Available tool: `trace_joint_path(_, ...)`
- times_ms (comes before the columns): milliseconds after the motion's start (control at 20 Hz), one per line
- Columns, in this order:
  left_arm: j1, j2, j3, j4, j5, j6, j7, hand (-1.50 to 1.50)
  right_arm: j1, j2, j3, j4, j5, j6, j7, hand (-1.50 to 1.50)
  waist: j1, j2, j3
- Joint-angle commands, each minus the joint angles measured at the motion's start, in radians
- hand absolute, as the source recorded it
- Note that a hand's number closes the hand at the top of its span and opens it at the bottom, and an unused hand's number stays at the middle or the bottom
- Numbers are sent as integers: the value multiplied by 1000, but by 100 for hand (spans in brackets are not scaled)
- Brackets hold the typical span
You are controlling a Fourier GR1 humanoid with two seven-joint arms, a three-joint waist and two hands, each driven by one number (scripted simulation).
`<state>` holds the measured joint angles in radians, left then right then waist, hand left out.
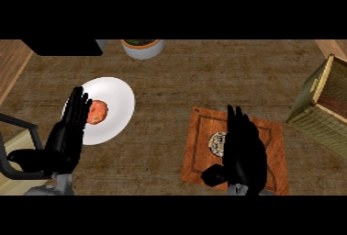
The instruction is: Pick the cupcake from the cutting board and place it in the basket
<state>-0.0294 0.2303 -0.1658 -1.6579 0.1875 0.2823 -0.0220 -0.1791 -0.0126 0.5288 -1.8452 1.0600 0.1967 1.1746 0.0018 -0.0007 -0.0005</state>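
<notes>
A brown wooden cutting board (pixel 201 151) lies on the counter at lower right. The cupcake (pixel 217 142) sits on it, pale with a patterned top, and only its left part shows. My right hand (pixel 243 149) is above the board with straight fingers pointing away, and it covers the cupcake's right side. The woven basket (pixel 324 105) stands at the right edge, beyond the board. My left hand (pixel 69 131) stays open at the left, fingers up, over the rim of a white plate.
A white plate (pixel 112 98) at the left holds a round orange-red food item (pixel 98 111). A grey pot (pixel 142 47) stands at the back, with a dark box (pixel 62 47) to its left. A pale shelf edge (pixel 17 151) shows at lower left.
</notes>
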Motion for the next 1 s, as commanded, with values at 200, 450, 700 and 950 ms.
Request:
trace_joint_path(200,11,-12,20,9,3,-39,-28,0,-36,12,4,51,-8,-19,177,-150,2,0,0)
trace_joint_path(450,36,-12,29,3,-13,-43,-29,0,-17,12,5,207,7,-146,99,-150,7,1,0)
trace_joint_path(700,-15,-63,-1,19,-61,2,-4,0,-7,12,-25,189,-20,-92,109,-150,-1,1,0)
trace_joint_path(950,-6,-48,33,15,-49,-32,-1,0,-44,12,-30,272,-47,-143,77,-150,3,1,0)
